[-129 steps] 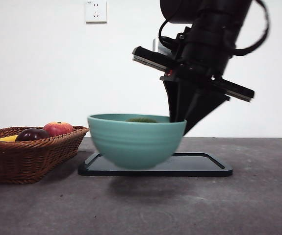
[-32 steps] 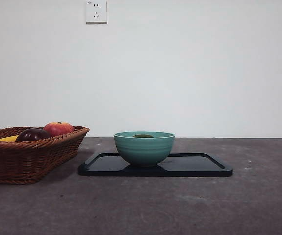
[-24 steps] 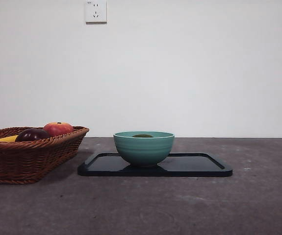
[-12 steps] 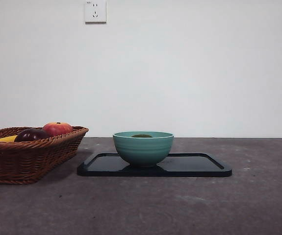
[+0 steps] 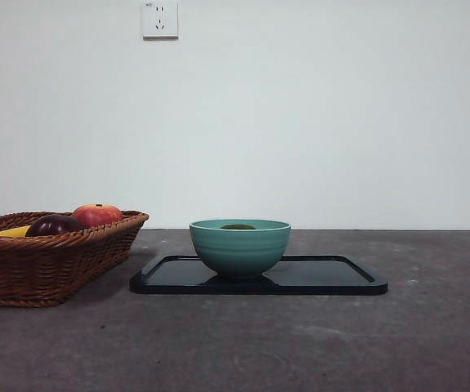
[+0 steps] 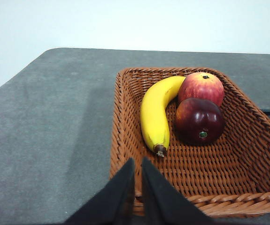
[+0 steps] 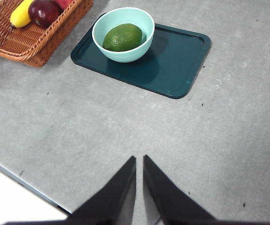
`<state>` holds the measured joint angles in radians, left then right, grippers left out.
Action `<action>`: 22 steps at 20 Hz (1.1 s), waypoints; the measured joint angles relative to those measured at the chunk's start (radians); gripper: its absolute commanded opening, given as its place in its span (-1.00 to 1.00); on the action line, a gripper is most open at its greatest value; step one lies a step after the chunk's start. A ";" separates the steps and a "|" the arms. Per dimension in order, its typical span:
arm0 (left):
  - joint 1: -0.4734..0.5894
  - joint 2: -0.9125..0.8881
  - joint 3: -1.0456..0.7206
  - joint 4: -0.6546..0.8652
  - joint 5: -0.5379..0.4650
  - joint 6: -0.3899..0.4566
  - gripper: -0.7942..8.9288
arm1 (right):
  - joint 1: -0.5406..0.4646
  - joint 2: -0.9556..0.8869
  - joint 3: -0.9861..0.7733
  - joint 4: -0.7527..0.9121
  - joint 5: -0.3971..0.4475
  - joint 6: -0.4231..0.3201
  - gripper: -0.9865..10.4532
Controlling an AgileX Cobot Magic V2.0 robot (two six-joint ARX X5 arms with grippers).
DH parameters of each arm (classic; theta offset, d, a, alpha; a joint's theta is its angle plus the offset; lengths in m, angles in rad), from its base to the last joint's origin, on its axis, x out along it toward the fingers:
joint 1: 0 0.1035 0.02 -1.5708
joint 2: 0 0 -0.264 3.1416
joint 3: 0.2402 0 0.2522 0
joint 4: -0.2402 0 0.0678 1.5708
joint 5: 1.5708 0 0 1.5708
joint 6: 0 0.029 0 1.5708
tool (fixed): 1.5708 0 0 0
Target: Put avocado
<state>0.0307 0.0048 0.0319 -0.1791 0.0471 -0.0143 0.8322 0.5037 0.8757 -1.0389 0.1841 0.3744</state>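
— Grey tabletop [image 5: 398, 343], white wall behind. Where's the avocado [image 7: 122, 37]?
— Inside the teal bowl [image 5: 239, 247] on the dark tray [image 5: 341, 278]; placement looks done.
— End effectors?
— Left end effector [image 6: 137, 176] and right end effector [image 7: 139, 173]: both nearly closed, empty. Best to park clear, well above the wicker basket [image 5: 55, 261].

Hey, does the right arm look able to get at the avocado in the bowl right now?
Probably yes. The avocado lies uncovered in the open bowl, nothing over it, and the right gripper hangs high above bare table, jaws shut; they would need to open first.
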 measured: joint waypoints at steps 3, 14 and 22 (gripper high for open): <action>0.000 0.000 0.000 0.000 0.000 0.000 -0.79 | 0.000 0.000 0.000 0.000 0.000 0.000 -0.79; 0.000 0.000 0.000 0.000 0.000 -0.002 -0.79 | -0.382 -0.200 -0.365 0.562 0.070 -0.184 -0.79; 0.000 0.000 0.000 0.000 0.000 -0.002 -0.79 | -0.716 -0.419 -0.782 0.971 -0.099 -0.287 -0.79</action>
<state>0.0307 0.0048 0.0319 -0.1791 0.0471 -0.0166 0.1162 0.0849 0.0933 -0.0681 0.0853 0.0872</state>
